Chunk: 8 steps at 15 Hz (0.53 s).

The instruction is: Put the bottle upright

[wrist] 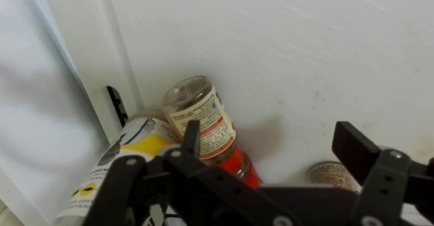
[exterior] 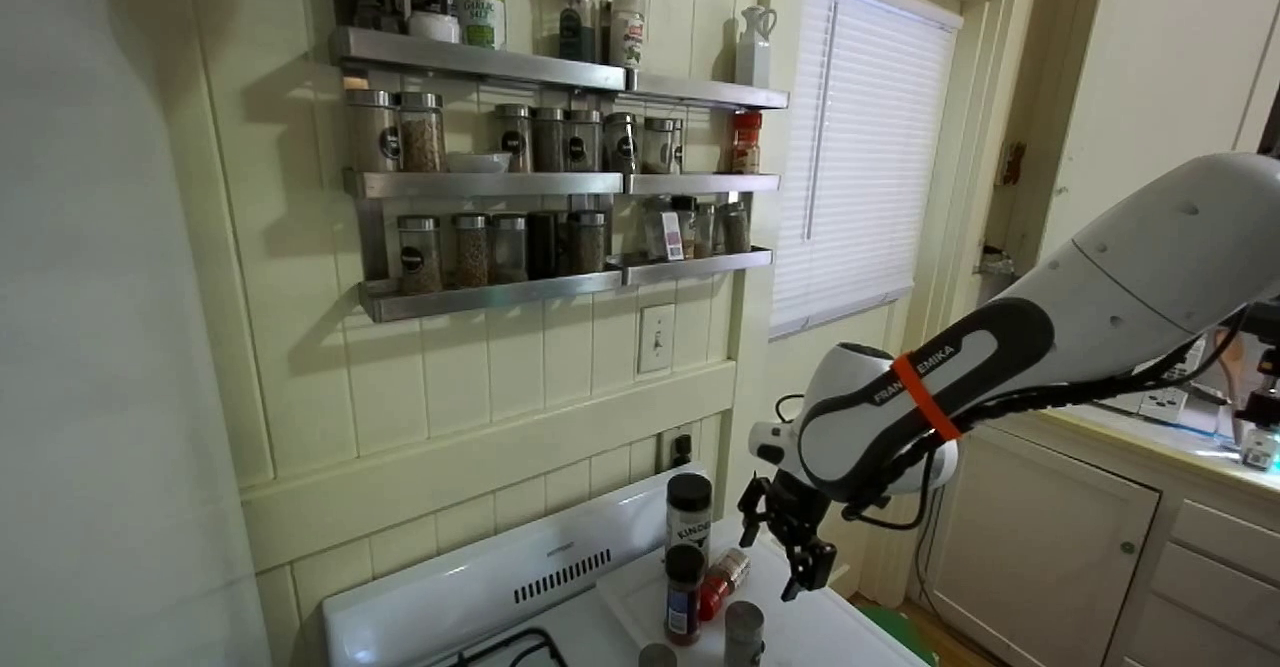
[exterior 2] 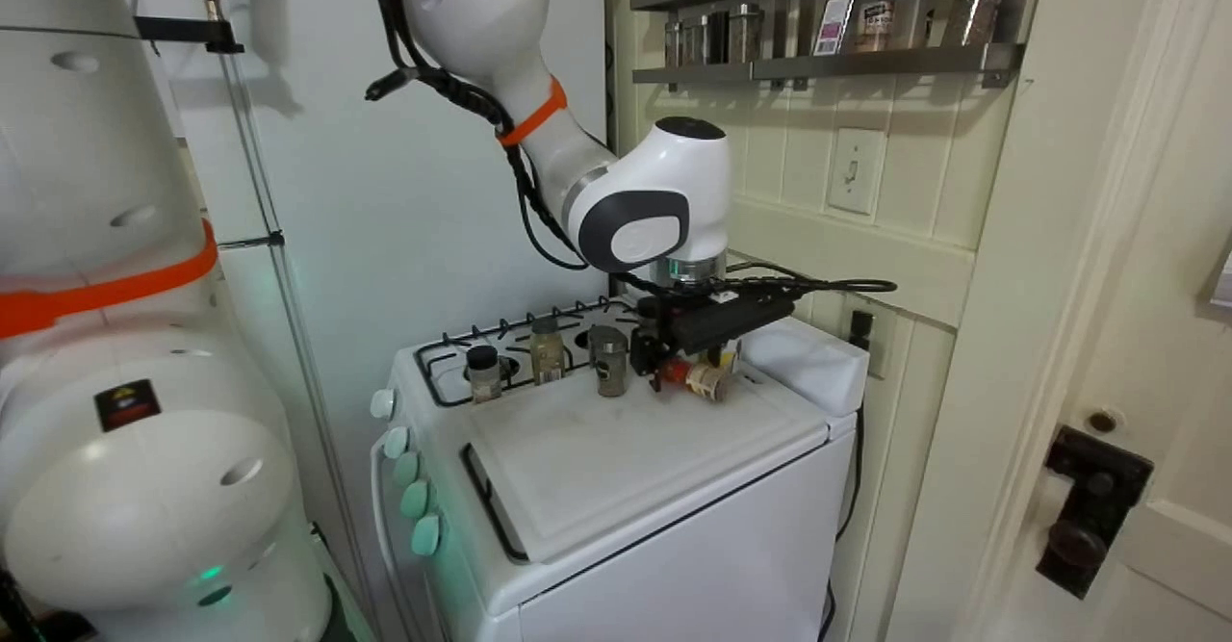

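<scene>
The bottle [exterior: 728,573], clear with a cream label and a red cap, lies on its side on the white stove cover [exterior 2: 616,440]. Its base points up the wrist view, and the red cap end is partly behind my gripper. In an exterior view the bottle [exterior 2: 707,380] shows just under the arm's hand. My gripper [wrist: 268,128] is open, jaws wide apart, with nothing held between them. The left finger [wrist: 192,136] overlaps the label of the bottle [wrist: 212,117] in the wrist view; whether they touch I cannot tell. In an exterior view my gripper [exterior: 772,557] hangs beside the bottle's base.
A tall Kinder's shaker [exterior: 690,522] stands close beside the bottle. A dark-capped reddish shaker [exterior: 684,597] is upright by the red cap. A grey-lidded jar [exterior: 743,635] stands nearby. More jars [exterior 2: 547,348] stand near the burner grates. The stove's raised back panel [exterior 2: 808,348] borders the cover.
</scene>
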Available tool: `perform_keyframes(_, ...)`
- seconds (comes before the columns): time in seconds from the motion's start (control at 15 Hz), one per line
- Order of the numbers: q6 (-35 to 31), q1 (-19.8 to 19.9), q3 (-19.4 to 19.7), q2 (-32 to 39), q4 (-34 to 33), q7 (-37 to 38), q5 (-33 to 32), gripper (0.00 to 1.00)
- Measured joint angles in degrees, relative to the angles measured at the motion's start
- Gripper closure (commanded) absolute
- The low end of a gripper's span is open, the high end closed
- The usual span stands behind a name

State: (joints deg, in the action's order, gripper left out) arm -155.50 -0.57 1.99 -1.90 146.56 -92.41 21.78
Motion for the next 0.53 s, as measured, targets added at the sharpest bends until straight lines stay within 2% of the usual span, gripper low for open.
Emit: perform_keyframes(0.53, -7.53, -0.11, -0.83, 4.84, -0.75, -8.84, 3.58, 0.00)
